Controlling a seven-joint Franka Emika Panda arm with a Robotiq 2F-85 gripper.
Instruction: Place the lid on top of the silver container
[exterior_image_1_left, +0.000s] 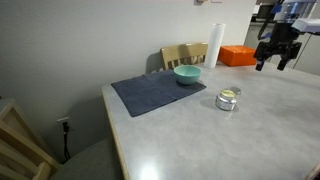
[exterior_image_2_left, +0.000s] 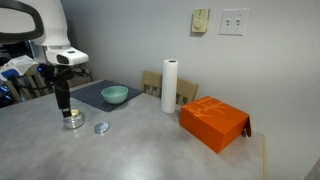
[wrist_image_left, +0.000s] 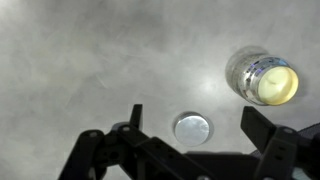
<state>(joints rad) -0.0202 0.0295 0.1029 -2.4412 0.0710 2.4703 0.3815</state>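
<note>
Over the grey worktop, my pincer (wrist_image_left: 193, 113) hangs with its jaws spread wide and nothing between them. In the wrist view the lid (wrist_image_left: 192, 128) lies flat on the bare surface, right under the gap. The silver pot (wrist_image_left: 265, 78) stands upright and uncovered near the lid but not touching it. Both sit on the open middle of the worktop, well away from the dark mat (exterior_image_1_left: 150, 92) and teal bowl (exterior_image_1_left: 187, 74) toward one corner. They are also well clear of the orange box (exterior_image_2_left: 213, 122) and paper roll (exterior_image_2_left: 169, 85) by the far edge.

The pickup is not yet made. My worry is that the lid is thin and lies flat on a smooth top, so fingers coming down off-centre could skate over it or shove it into the pot. A shallow pinch could let it tip or drop on the carry. A lid set down skewed would sit cocked on the rim or topple the light pot.
</note>
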